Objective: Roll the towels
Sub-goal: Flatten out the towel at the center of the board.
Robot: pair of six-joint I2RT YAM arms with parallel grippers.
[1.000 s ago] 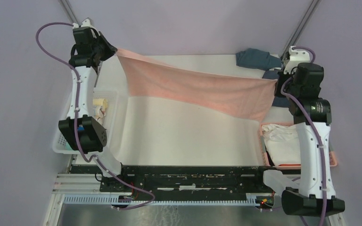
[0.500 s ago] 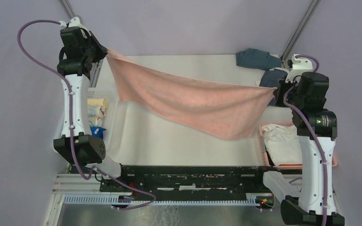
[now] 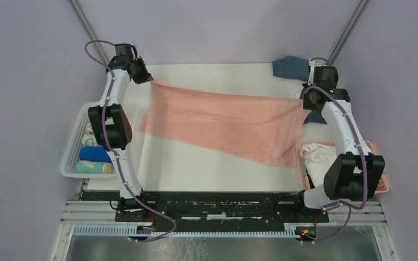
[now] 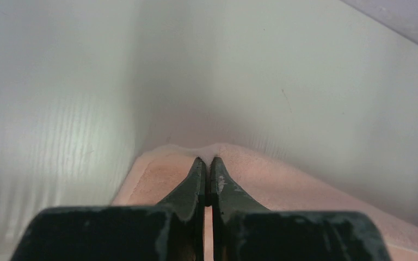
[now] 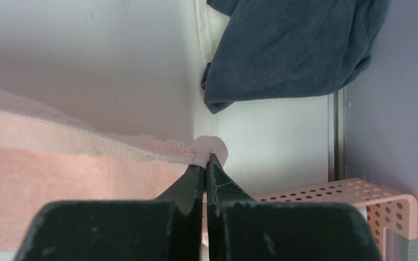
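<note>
A pink towel [image 3: 226, 122] is stretched across the white table between my two grippers. My left gripper [image 3: 146, 77] is shut on its far left corner; the left wrist view shows the jaws closed on pink cloth [image 4: 283, 182]. My right gripper [image 3: 305, 101] is shut on the far right corner; the right wrist view shows the hemmed edge [image 5: 87, 163] pinched at the tips [image 5: 206, 157]. A dark slate-blue towel [image 3: 291, 66] lies crumpled at the back right, also in the right wrist view [image 5: 294, 49].
A white lattice basket [image 3: 76, 157] on the left holds rolled cream, blue and teal towels. A pink lattice basket [image 3: 378, 182] on the right holds white cloth [image 3: 324, 160]; its corner shows in the right wrist view [image 5: 370, 201]. Pale lavender walls stand close round the table.
Both arms have swung down and inward toward the table's far edge. The pink towel has dropped from hanging in the air to lying lower and flatter over the table.
</note>
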